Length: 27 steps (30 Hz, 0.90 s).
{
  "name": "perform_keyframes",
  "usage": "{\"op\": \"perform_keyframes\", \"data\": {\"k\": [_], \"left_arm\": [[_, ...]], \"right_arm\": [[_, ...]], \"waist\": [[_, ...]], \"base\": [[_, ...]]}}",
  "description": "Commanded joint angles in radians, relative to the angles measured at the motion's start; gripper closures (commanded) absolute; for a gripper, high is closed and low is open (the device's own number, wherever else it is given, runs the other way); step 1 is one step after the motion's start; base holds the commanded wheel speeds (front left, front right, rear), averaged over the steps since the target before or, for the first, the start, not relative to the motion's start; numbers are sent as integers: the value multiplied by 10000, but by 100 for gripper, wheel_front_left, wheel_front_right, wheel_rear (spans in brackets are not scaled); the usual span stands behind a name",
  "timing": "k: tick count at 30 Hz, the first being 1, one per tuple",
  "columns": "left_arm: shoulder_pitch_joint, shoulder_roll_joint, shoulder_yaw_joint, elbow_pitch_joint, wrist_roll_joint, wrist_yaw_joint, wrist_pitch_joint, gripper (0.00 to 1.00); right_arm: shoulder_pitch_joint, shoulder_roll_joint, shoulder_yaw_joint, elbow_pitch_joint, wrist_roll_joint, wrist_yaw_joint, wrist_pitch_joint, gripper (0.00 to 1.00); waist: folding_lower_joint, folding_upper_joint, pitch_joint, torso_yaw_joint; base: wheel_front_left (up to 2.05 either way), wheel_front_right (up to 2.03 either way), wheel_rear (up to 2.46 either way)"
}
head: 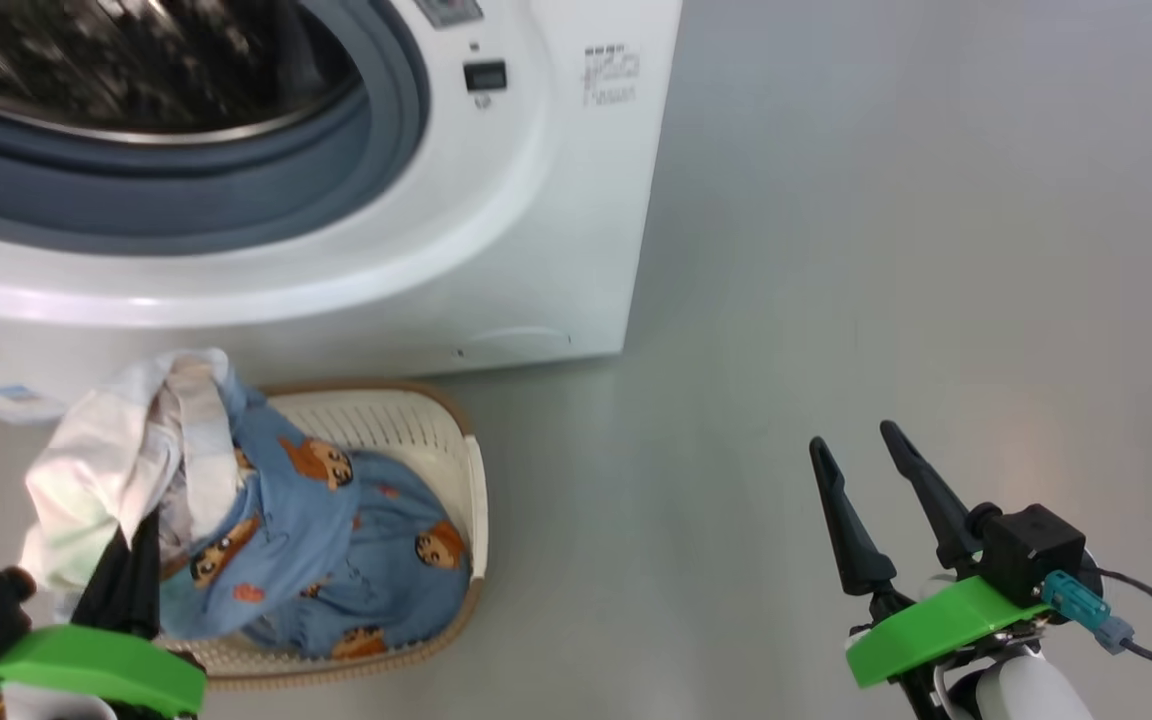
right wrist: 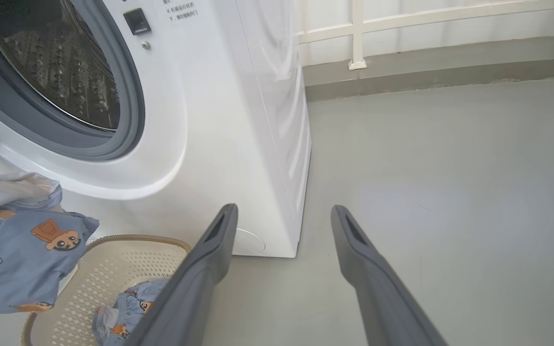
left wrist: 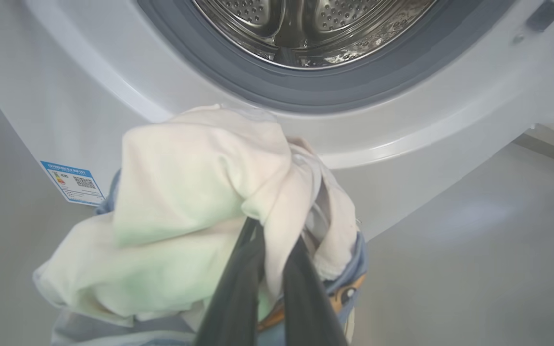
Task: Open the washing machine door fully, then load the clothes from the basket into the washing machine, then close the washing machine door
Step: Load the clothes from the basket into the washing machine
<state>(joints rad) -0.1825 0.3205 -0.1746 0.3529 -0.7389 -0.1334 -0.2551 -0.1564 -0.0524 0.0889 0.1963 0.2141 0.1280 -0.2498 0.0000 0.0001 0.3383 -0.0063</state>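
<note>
**While the washing machine (head: 536, 200) is gaping, the clothes (head: 316, 540) are hanging from the left gripper (left wrist: 274, 233)**

Clamped on the white garment (head: 96, 460), it is holding the bundle over the basket (head: 477, 480), just before the machine's front. Blue bear-print fabric is trailing into the basket. The right gripper (head: 852, 437) is hovering over the floor (head: 886, 250), jaws spread apart, well right of the basket.

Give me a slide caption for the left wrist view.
Left gripper shut on a white garment with blue bear-print clothes, below the white washing machine's open steel drum.
</note>
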Motion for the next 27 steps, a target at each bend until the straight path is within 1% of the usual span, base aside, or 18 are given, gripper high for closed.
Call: {"op": "perform_keyframes", "data": {"k": [1,8,16,20,27], "left_arm": [[151,191,549,-419,242,27,-66,100],[617,-258,1029,-1235,819,27,-66,100],[1141,-631,1506,-2065,1464,27,-66,100],[1352,-744,1675,-2290,1713,27,-66,100],[1735,-1112,1972,-2497,2127,27,-66,100]], "right_arm": [[215,22,283,-137,25,27,-120,0],[332,22,108,-10,88,27,-120,0],[492,22,8,45,74,27,-120,0],[577,22,-11,52,77,27,-120,0],[748,22,-135,58,-8,27,-120,0]], "waist": [[0,-1,-780,58],[0,-1,-1419,71],[0,-1,-2100,-7],[0,-1,-2336,-69],[0,-1,-2752,-181]], "base": [[0,0,0],[0,0,0],[0,0,0],[0,0,0],[0,0,0]]}}
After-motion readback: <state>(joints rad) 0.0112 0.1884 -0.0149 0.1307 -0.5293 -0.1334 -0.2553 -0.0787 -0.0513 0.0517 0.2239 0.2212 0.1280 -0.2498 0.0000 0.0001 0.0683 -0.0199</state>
